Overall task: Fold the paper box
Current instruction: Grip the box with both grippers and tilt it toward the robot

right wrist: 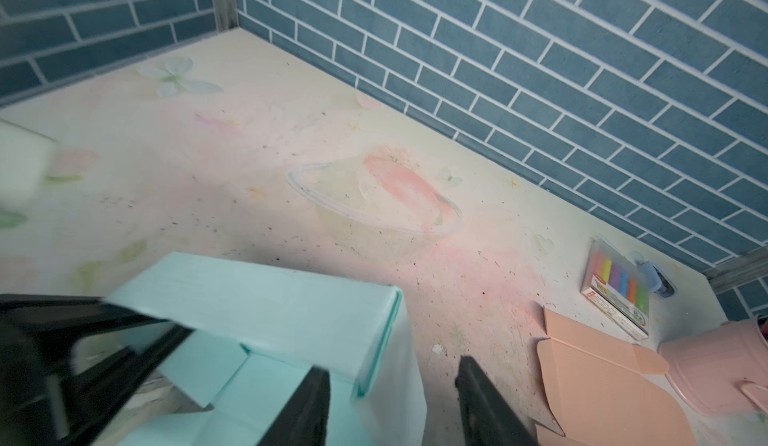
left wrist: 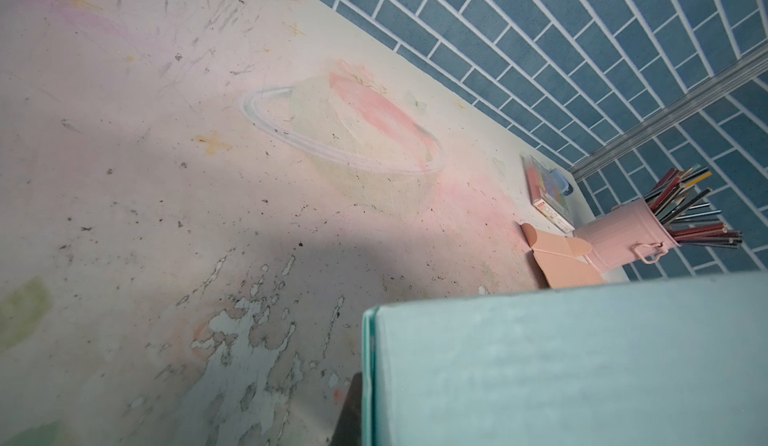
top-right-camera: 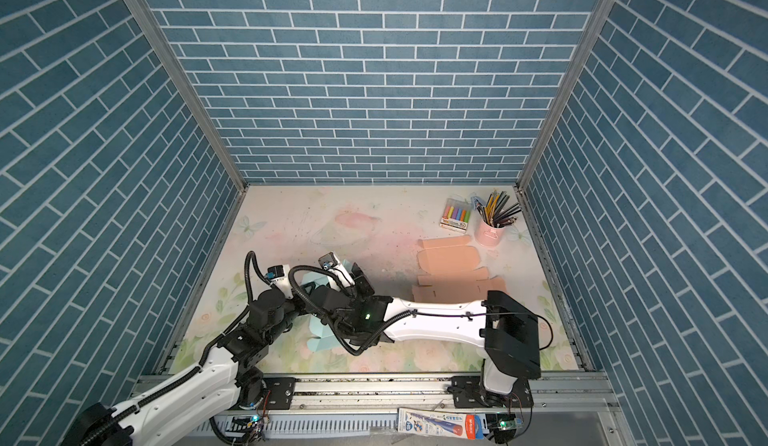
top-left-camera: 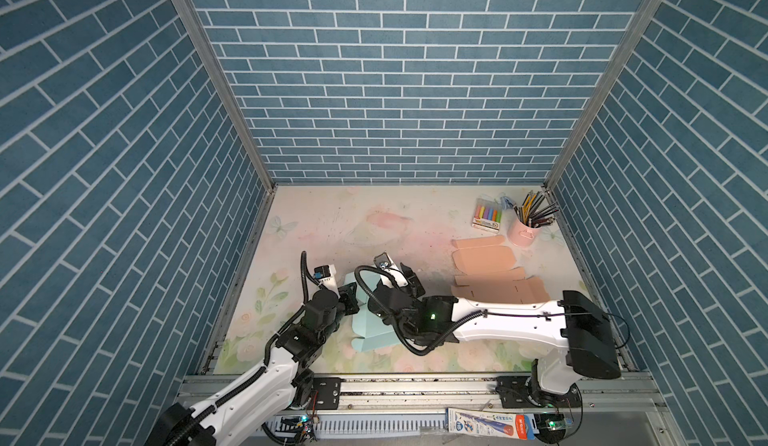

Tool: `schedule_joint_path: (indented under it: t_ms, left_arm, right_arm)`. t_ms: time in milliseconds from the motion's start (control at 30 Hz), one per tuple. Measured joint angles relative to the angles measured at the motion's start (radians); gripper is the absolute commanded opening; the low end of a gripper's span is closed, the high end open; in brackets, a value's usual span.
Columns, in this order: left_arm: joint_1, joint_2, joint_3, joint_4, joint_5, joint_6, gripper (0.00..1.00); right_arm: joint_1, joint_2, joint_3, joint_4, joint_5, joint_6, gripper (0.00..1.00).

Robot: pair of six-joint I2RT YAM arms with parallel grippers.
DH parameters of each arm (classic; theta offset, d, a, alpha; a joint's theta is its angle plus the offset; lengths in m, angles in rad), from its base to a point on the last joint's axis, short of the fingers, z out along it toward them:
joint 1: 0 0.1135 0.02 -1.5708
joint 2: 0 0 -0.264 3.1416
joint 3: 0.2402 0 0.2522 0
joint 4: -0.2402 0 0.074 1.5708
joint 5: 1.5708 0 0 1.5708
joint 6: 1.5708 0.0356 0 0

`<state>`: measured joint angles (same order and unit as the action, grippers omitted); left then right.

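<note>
The paper box (top-left-camera: 368, 329) is pale teal and partly folded, standing on the near middle of the table between both arms in both top views. My left gripper (top-left-camera: 348, 296) is shut on one side wall of the box (left wrist: 561, 361). In the left wrist view only one dark finger (left wrist: 352, 406) shows, pressed against the wall's doubled edge. My right gripper (right wrist: 395, 402) stands open astride the opposite upright wall (right wrist: 266, 298), one finger inside the box and one outside over the table. It holds nothing.
Two flat peach box blanks (top-left-camera: 484, 257) (top-left-camera: 498, 288) lie to the right. A pink cup of pencils (top-left-camera: 524, 232) and a box of coloured chalks (top-left-camera: 487, 215) stand at the back right corner. Blue brick walls enclose three sides of the table.
</note>
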<state>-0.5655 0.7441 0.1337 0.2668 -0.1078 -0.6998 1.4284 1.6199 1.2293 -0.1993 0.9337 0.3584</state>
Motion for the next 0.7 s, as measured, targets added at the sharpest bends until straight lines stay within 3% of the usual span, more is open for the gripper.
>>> schedule_joint_path:
  t_ms: [167,333,433,700]
  left_arm:
    - [-0.003,0.013,0.0,0.024,0.046,0.089,0.0]
    - [-0.051,0.059,0.0,0.082,0.072,0.177,0.01]
    - [-0.111,0.087,0.0,0.119,0.068,0.225,0.03]
    - [-0.225,0.185,-0.002,0.238,0.031,0.331,0.04]
  right_arm:
    - [-0.001,-0.167,-0.011,0.035,-0.15,0.004,0.59]
    - [-0.267,-0.319,-0.19,0.193,-0.483,0.065,0.57]
    - [-0.403,-0.306,-0.273,0.231,-0.652,0.106,0.57]
    - [-0.423,-0.188,-0.298,0.305,-0.976,0.169,0.56]
